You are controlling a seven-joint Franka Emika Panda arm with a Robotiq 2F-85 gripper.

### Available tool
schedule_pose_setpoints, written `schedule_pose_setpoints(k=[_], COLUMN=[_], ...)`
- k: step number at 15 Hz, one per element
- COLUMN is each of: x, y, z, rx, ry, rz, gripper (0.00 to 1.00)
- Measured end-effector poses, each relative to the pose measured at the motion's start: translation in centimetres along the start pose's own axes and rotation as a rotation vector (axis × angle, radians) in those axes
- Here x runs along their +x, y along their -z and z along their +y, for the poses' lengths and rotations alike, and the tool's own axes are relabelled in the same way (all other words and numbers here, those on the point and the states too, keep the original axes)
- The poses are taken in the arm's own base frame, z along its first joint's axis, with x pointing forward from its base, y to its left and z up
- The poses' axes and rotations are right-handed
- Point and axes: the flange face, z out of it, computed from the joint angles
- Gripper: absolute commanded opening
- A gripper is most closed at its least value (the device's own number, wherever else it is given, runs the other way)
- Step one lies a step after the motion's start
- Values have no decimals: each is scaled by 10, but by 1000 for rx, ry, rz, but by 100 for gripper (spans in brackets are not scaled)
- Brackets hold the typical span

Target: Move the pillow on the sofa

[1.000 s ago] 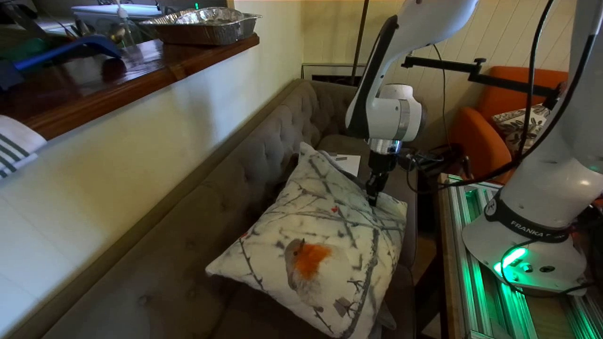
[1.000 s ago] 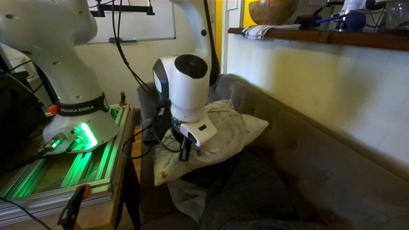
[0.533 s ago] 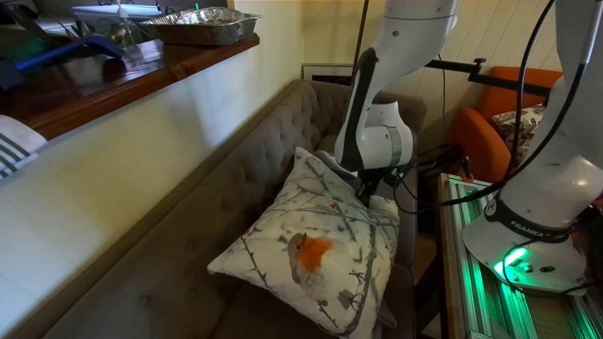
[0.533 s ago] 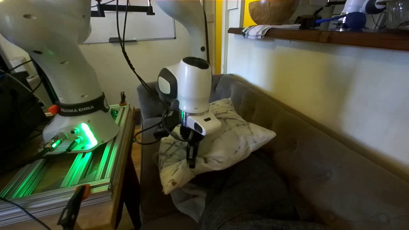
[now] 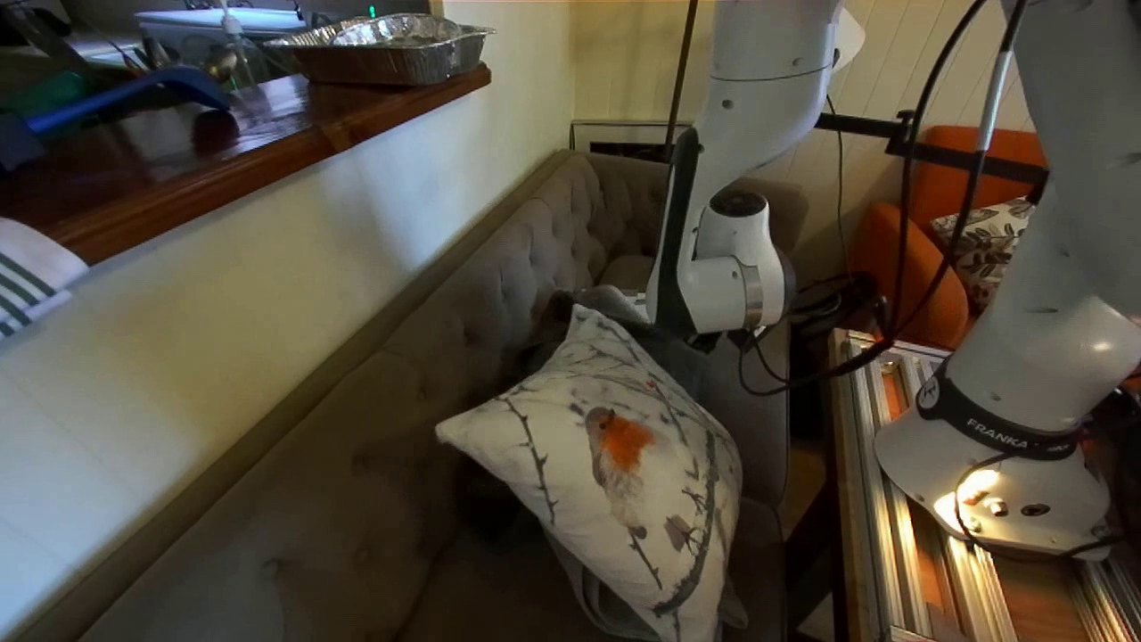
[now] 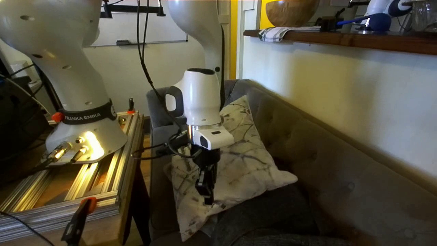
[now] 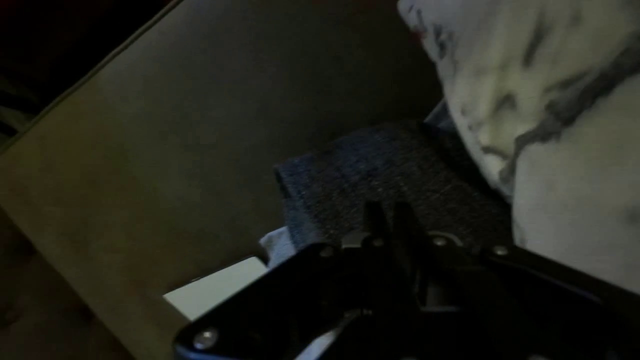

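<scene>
pillow (image 5: 606, 486) on the sofa (image 5: 357, 468), partly over coarse dark cloth (image 7: 345, 175), just beside the pincer (image 7: 391, 209), whose fingers are pressed nearly together. pillow: squarish, pointed corners, pale fabric printed with branches and an orange-breasted bird. sofa: grey, button-tufted upholstery.

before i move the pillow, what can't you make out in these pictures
Wrist view: the pillow, cut off by the top and right edges.
Wrist view: a flat white thing, partly covered by the gripper; I can't tell what it is.
In an exterior view: the dark fabric, cut off by the bottom edge and partly hidden by the pillow.
In an exterior view: the inside of the wooden bowl, hidden by its wall.
</scene>
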Motion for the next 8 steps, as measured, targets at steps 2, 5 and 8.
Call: schedule_pose_setpoints(k=[2, 5, 8], x=[0, -7, -3], y=[-3, -11, -17], z=[31, 71, 71], rx=[-61, -137, -132], ry=[-89, -227, -240], rz=[25, 36, 48], gripper=[3, 3, 44])
